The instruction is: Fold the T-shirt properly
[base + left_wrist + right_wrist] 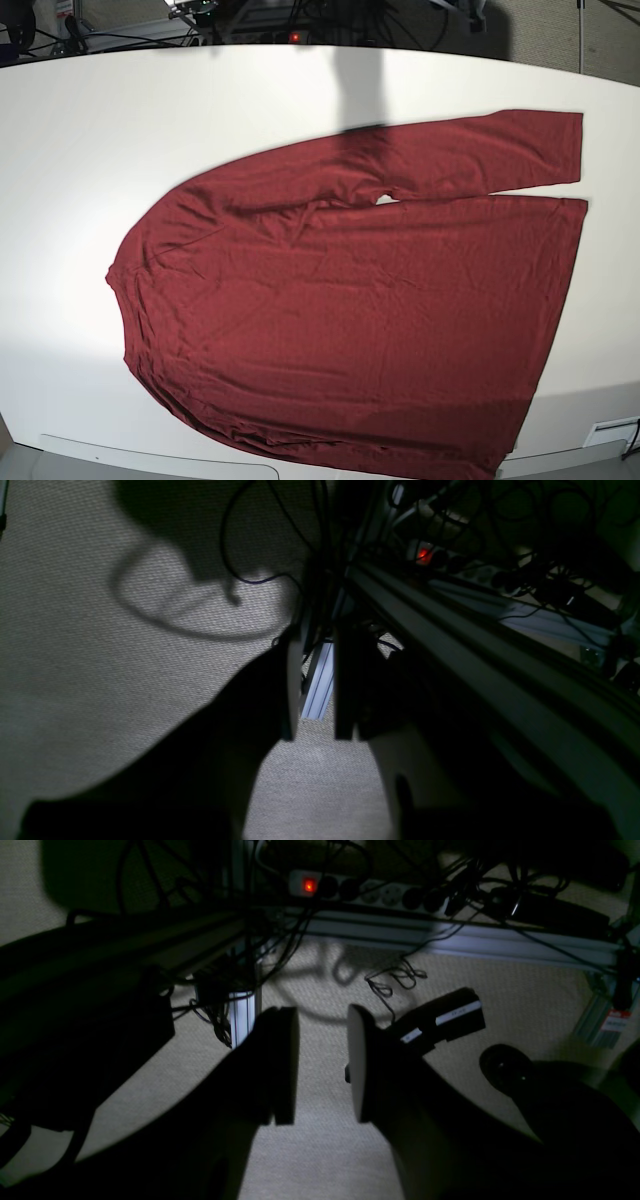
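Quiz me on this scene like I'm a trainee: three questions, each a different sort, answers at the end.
1. True or false: the left gripper is open with nothing between its fingers.

2. Multiple choice: in the base view, the cuff of the shirt lies nearest to which part of it?
A) the neckline
B) the hem
C) the middle of the body

3. Fill in the blank: in the right wrist view, the power strip shows a ____ light.

Key: 1 true; 2 B; 3 red.
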Controlling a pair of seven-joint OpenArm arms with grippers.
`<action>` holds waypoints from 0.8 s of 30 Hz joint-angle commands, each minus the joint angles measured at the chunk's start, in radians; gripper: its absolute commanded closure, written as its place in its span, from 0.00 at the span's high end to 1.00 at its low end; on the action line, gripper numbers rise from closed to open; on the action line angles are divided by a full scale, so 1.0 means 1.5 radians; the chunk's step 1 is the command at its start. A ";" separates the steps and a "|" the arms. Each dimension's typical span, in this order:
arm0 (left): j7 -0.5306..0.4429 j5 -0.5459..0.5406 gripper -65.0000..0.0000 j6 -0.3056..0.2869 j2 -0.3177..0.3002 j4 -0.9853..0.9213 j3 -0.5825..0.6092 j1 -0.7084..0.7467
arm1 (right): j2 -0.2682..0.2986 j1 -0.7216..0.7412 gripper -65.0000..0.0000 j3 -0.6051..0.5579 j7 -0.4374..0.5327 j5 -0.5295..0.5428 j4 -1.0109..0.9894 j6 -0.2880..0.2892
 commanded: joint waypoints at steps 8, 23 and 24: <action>-0.002 -0.002 0.18 -0.002 -0.002 0.004 -0.002 0.005 | 0.006 -0.002 0.27 0.001 0.004 0.003 0.003 0.004; -0.027 -0.002 0.18 -0.002 -0.002 0.004 -0.002 0.005 | 0.022 -0.002 0.27 0.001 0.010 0.003 0.003 0.004; -0.034 -0.002 0.18 -0.002 -0.002 0.004 -0.002 0.006 | 0.022 -0.002 0.27 0.001 0.010 0.003 0.003 0.004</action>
